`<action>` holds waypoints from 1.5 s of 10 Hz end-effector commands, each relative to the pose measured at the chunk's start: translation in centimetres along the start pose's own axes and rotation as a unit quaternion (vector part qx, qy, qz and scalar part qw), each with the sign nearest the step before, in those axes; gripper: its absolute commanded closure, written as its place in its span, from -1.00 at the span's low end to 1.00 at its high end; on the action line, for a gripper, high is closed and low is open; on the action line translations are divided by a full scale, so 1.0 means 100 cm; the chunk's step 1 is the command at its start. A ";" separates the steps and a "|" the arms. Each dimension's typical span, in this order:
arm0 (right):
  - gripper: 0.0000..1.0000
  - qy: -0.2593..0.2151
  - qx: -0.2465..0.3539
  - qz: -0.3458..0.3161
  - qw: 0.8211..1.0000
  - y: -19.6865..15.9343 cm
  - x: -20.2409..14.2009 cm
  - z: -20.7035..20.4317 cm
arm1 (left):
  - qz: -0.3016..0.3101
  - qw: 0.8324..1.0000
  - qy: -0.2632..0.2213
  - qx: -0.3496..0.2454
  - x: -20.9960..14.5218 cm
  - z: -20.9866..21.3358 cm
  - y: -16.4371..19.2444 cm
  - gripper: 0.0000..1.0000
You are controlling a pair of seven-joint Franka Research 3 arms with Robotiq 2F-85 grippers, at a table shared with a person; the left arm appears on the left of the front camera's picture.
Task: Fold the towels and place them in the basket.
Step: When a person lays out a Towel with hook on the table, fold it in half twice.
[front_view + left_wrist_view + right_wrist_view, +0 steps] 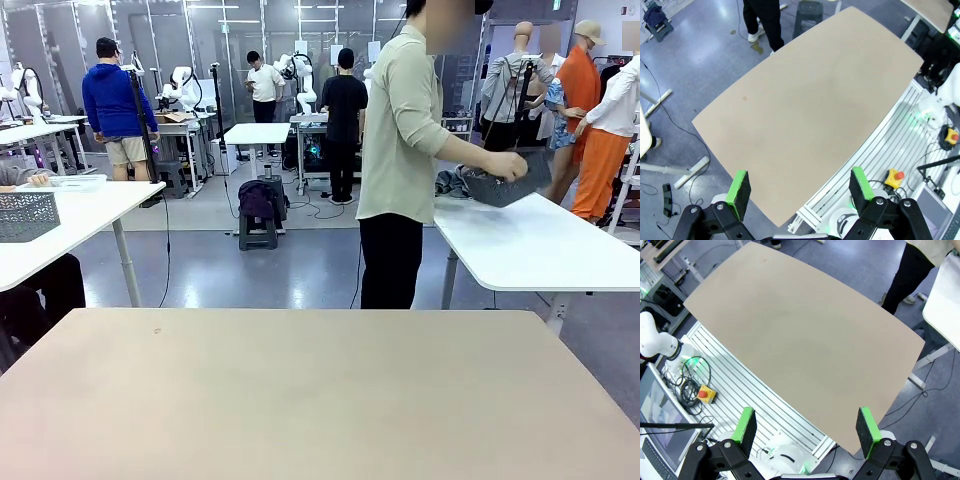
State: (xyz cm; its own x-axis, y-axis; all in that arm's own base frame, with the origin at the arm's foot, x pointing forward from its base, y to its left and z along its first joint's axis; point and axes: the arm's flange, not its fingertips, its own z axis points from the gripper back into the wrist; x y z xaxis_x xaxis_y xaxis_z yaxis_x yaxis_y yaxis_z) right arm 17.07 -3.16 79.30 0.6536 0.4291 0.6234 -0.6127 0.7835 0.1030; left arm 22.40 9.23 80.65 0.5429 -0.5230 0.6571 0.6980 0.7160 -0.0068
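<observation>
A person in a light green shirt stands beyond the beige table (pixel 320 390), turned to a white side table at the right. Their hand holds the dark mesh basket (pixel 508 186) tilted over that white table. Crumpled dark cloth (pixel 453 182) lies just left of the basket; I cannot tell whether it is the towels. My left gripper (pixel 800 187) hangs open high above the beige table (pixel 810 105), nothing between its green pads. My right gripper (pixel 807 427) is open too, high over the same table (pixel 805 340).
The white side table (pixel 540 245) stands at the right past the beige table. Another white table (pixel 60 225) at the left carries a grey mesh basket (pixel 25 215). The robot base with red stop buttons (pixel 896 176) (pixel 705 393) lies under the wrists.
</observation>
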 end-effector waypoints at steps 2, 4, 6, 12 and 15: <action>-1.00 0.002 0.004 0.006 1.000 0.000 0.001 -0.001 | -0.005 1.000 -0.001 -0.001 0.000 0.000 -0.002 -1.00; -1.00 0.002 0.004 0.006 1.000 0.000 0.001 -0.001 | -0.005 1.000 -0.001 -0.001 0.000 0.000 -0.002 -1.00; -1.00 0.002 0.004 0.006 1.000 0.000 0.001 -0.001 | -0.005 1.000 -0.001 -0.001 0.000 0.000 -0.002 -1.00; -1.00 0.002 0.004 0.006 1.000 0.000 0.001 -0.001 | -0.005 1.000 -0.001 -0.001 0.000 0.000 -0.002 -1.00; -1.00 0.002 0.004 0.006 1.000 0.000 0.001 -0.001 | -0.005 1.000 -0.001 -0.001 0.000 0.000 -0.002 -1.00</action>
State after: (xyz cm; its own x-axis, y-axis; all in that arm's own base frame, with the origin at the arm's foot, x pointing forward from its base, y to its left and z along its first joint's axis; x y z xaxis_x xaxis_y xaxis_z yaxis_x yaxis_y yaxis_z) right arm 17.06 -3.15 79.30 0.6537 0.4285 0.6237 -0.6126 0.7836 0.1037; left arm 22.40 9.23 80.65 0.5429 -0.5230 0.6571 0.6980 0.7160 -0.0068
